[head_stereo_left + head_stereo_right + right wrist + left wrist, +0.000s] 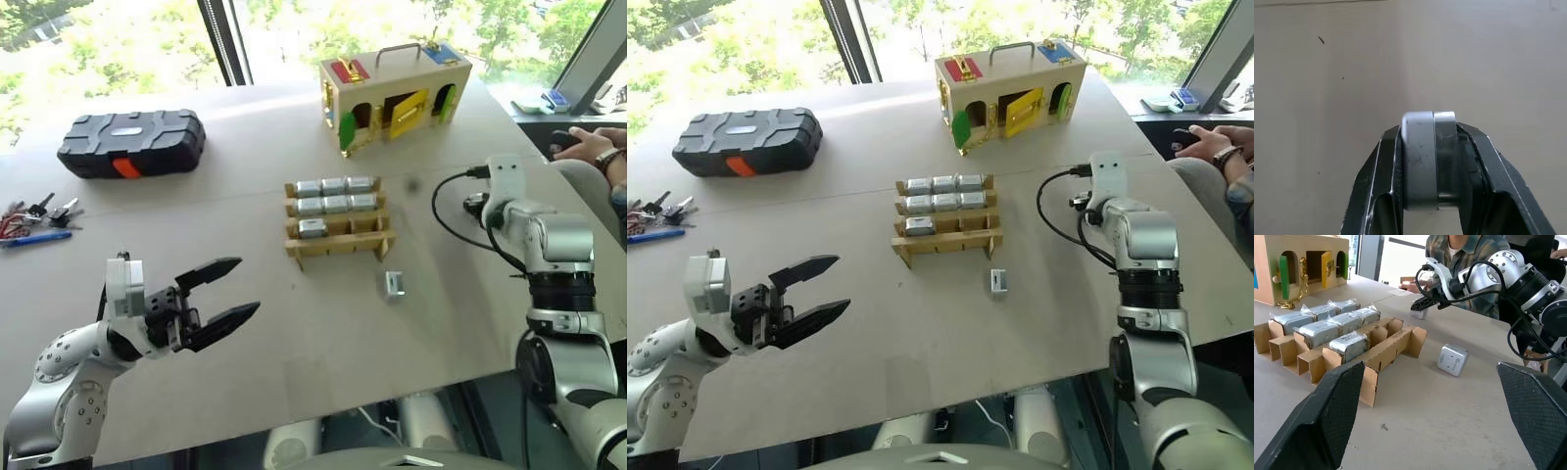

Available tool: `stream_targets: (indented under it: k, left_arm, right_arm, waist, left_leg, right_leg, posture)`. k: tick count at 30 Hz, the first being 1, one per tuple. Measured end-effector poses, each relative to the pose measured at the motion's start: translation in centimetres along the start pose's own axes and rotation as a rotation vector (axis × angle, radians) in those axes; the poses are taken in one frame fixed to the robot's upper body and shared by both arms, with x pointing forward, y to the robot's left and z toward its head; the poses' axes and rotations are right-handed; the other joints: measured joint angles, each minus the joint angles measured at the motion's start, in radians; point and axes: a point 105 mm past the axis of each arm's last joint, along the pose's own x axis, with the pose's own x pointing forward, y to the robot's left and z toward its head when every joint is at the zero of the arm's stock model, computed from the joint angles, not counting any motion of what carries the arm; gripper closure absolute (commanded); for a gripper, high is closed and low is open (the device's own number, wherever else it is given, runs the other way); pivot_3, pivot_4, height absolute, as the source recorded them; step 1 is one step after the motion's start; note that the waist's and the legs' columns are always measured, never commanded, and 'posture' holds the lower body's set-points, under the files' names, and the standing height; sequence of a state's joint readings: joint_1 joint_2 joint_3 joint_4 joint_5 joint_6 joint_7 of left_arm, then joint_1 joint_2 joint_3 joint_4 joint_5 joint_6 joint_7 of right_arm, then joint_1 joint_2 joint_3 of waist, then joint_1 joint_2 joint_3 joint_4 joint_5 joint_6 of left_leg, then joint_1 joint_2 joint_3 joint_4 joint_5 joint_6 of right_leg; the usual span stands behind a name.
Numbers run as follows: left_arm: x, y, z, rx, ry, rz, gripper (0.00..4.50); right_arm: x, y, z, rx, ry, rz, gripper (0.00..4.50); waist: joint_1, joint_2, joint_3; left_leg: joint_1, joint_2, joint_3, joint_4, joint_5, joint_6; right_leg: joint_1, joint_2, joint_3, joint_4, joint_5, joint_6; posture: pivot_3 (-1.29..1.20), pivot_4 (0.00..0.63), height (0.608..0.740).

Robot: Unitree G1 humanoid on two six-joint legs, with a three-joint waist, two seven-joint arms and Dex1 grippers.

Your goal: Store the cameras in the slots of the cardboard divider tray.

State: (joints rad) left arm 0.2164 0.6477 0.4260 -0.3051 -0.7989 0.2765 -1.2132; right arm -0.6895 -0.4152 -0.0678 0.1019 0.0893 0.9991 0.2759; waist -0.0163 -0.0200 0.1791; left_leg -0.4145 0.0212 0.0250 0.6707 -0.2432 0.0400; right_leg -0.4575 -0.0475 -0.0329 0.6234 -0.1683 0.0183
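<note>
Silver-grey camera, rounded edges, clamped in right claw

Bare table before the tray — one loose camera there.

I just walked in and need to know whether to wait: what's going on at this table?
The robot is storing small cameras in the cardboard divider tray. Seven slots are filled: three in each of the two far rows and one in the third. The right gripper is shut on another camera over the table to the right of the tray. One loose camera lies on the table near the tray's front right corner. The left gripper is open, holding nothing.
</note>
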Motion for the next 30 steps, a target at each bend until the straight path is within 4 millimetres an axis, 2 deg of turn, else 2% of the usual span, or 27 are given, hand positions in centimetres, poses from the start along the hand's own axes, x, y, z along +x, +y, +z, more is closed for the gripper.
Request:
stream_targets:
  k: [2, 3, 5, 8, 12, 13, 18, 25, 30]
  left_arm:
    - [-0.1, 0.0, -0.1, -0.003, 0.002, 0.002, 0.00]
    - [-0.1, 0.0, -0.1, -0.003, 0.001, 0.003, 0.00]
    - [-0.2, 0.0, -0.2, -0.007, 0.002, 0.005, 0.00]
    - [-0.2, 0.1, -0.2, -0.008, 0.001, 0.005, 0.00]
    - [-0.4, 0.3, -0.2, -0.007, -0.003, 0.020, 0.00]
    - [-0.4, 0.3, -0.2, -0.006, -0.003, 0.022, 0.00]
    - [-1.5, 0.2, -0.4, 0.014, -0.011, 0.061, 0.00]
    - [-2.9, -0.1, -0.7, 0.012, 0.004, 0.100, 0.00]
    - [-3.2, -0.4, -1.0, -0.001, 0.006, 0.113, 0.00]
  right_arm:
    - [-0.4, 0.9, 0.9, -0.065, -0.061, 0.062, 3.70]
    - [-1.3, 2.5, 2.3, -0.154, -0.164, 0.198, 3.70]
    - [-3.8, 7.4, 5.5, -0.316, -0.364, 0.476, 3.70]
    - [-6.8, 13.1, 8.1, -0.511, -0.534, 0.769, 3.70]
    - [-7.4, 16.6, 8.5, -0.630, -0.602, 0.945, 3.70]
    - [-7.3, 16.8, 8.4, -0.637, -0.602, 0.955, 3.70]
    - [-5.7, 20.1, 7.0, -0.688, -0.558, 1.088, 3.70]
    - [-4.5, 21.3, 5.7, -0.704, -0.529, 1.138, 3.70]
    - [-3.0, 20.9, 4.2, -0.736, -0.487, 1.123, 3.70]
  waist:
    - [-0.002, 0.000, 0.000]
    - [-0.004, 0.001, 0.001]
    - [-0.018, 0.002, 0.001]
    - [-0.023, 0.002, 0.001]
    - [-0.017, 0.001, 0.001]
    - [-0.017, 0.001, 0.001]
    - [-0.018, 0.001, 0.001]
    - [-0.011, 0.001, 0.001]
    - [-0.012, 0.001, 0.001]
  left_leg:
    - [0.000, 0.000, 0.001, 0.000, 0.000, 0.000]
    - [0.000, 0.000, 0.001, 0.000, 0.000, 0.000]
    - [0.001, 0.002, 0.000, -0.001, 0.000, 0.000]
    - [0.002, 0.002, -0.001, 0.000, 0.000, 0.000]
    - [0.001, 0.002, -0.002, 0.000, 0.000, 0.000]
    - [0.001, 0.001, -0.002, 0.000, 0.000, 0.000]
    - [0.000, 0.001, 0.000, 0.000, 0.000, 0.000]
    - [0.001, 0.001, 0.000, 0.000, 0.000, 0.000]
    - [0.001, 0.001, 0.000, 0.000, 0.000, 0.000]
  right_leg:
    - [0.000, 0.000, 0.000, 0.000, 0.000, 0.000]
    - [-0.001, 0.001, 0.001, 0.000, 0.000, 0.000]
    - [0.000, 0.002, 0.001, 0.000, 0.000, 0.000]
    - [0.001, 0.003, 0.000, 0.001, 0.000, 0.000]
    - [0.001, 0.002, -0.001, 0.001, 0.000, 0.000]
    - [0.001, 0.001, -0.001, 0.001, 0.000, 0.000]
    - [0.000, 0.000, 0.000, -0.001, 0.001, -0.001]
    - [0.000, 0.000, -0.001, 0.000, 0.000, -0.001]
    - [0.000, 0.000, 0.000, 0.000, 0.000, -0.001]
  posture:
    - [0.00, 0.150, 0.740]
    - [0.00, 0.150, 0.740]
    - [0.00, 0.150, 0.740]
    - [0.00, 0.150, 0.740]
    - [0.00, 0.150, 0.740]
    - [0.00, 0.150, 0.740]
    - [0.00, 0.150, 0.740]
    - [0.00, 0.150, 0.740]
    - [0.00, 0.150, 0.740]
